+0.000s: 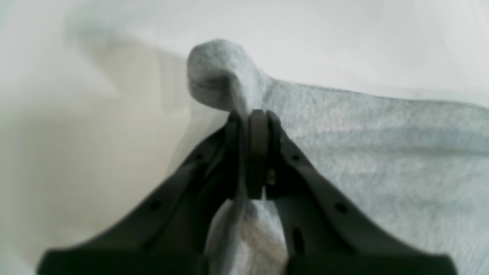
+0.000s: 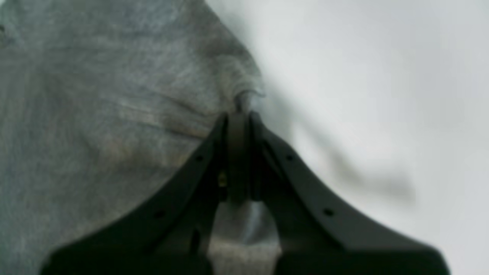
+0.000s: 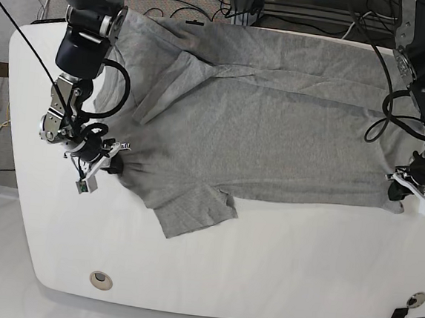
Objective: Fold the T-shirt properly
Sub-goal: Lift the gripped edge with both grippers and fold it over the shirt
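In the left wrist view, the left gripper is pressed together on a bunched edge of the grey T-shirt, which spreads away to its right. In the right wrist view, the right gripper pinches another edge, cloth lying to its left. From the base view, the shirt lies lengthwise across the white surface, each gripper holding one end of the near edge, the body stretching away toward the far side.
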